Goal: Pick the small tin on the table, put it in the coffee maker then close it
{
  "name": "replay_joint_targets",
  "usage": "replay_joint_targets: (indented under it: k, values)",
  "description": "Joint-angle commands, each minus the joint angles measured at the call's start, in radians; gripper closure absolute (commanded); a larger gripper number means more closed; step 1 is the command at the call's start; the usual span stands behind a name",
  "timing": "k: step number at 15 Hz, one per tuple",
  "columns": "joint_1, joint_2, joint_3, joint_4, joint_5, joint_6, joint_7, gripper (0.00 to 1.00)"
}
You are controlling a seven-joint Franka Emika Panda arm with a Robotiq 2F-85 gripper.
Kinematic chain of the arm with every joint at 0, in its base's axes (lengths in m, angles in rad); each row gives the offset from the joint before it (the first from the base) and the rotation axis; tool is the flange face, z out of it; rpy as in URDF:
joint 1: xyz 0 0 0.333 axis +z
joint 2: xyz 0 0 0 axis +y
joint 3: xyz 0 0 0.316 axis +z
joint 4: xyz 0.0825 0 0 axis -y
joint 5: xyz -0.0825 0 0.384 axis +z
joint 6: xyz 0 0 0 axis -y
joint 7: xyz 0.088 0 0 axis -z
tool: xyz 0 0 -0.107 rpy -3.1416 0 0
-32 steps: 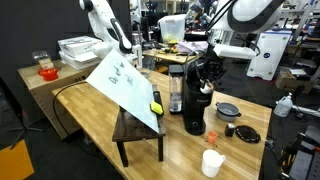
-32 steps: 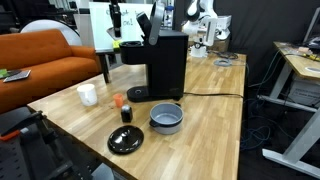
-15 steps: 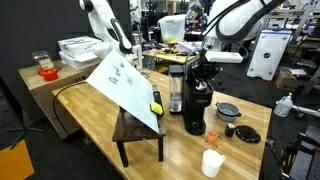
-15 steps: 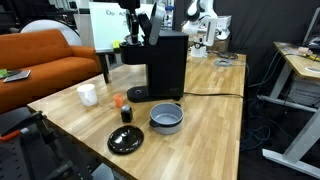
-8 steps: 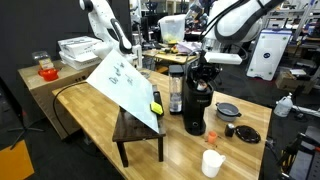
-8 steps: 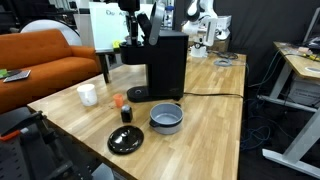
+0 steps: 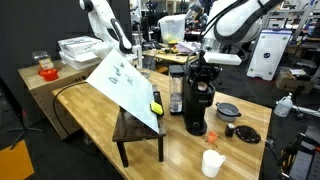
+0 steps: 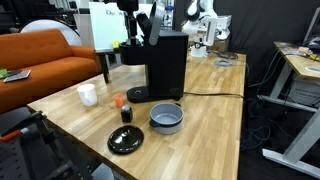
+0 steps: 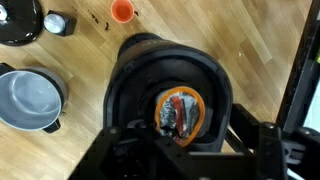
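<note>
The small tin, foil-topped with an orange rim, lies in the round chamber of the black coffee maker, whose hinged top stands up. My gripper hangs just over that chamber, open, its dark fingers apart on either side of the tin and not holding it. Both exterior views show the gripper directly above the coffee maker on the wooden table; the tin can be seen in the first.
Beside the machine stand a clear jar, a grey pot, a black lid, a white cup and two small jars. A dark stool carries a white board.
The jaws have spread apart above the coffee maker. The arm has shifted a little down and sideways over the last second.
</note>
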Motion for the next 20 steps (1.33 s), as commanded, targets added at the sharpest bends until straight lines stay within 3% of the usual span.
replay_joint_targets:
  k: [1,4,5,7,15,20]
  values:
    - [0.001,-0.001,-0.002,0.001,0.001,-0.003,-0.001,0.22]
    - [0.001,-0.001,-0.002,0.001,0.001,-0.003,-0.001,0.22]
    - [0.001,-0.001,-0.002,0.001,0.001,-0.003,-0.001,0.06]
    - [0.004,-0.018,0.000,-0.005,0.004,-0.001,0.002,0.00]
    - [0.021,-0.159,0.006,-0.050,-0.130,-0.059,0.119,0.00]
    - [0.018,-0.240,0.045,-0.163,-0.043,-0.063,0.147,0.00]
